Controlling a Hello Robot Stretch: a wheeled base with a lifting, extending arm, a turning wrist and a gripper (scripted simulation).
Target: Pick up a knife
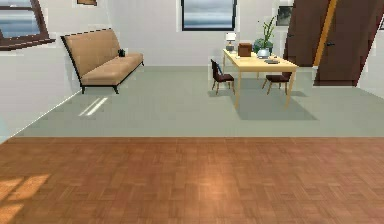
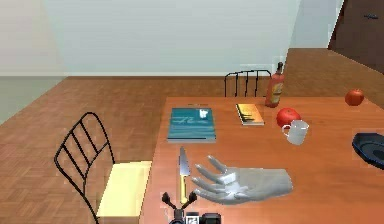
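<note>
A knife (image 2: 183, 172) with a grey blade and a yellow handle lies on the wooden table (image 2: 320, 160) in the arm side view, near the table's left edge, blade pointing away. My gripper (image 2: 179, 209) shows at the bottom edge, just below the knife's handle. I cannot tell whether it touches the knife or holds anything.
A silver hand sculpture (image 2: 240, 182) lies right of the knife. Farther out on the table are a teal book (image 2: 192, 123), a small book (image 2: 250, 114), a bottle (image 2: 274, 86), a white mug (image 2: 296, 131) and red fruit (image 2: 288, 116). A wire chair (image 2: 100, 170) stands at the table's left. Ahead are a sofa (image 1: 100, 58) and a dining table (image 1: 258, 65).
</note>
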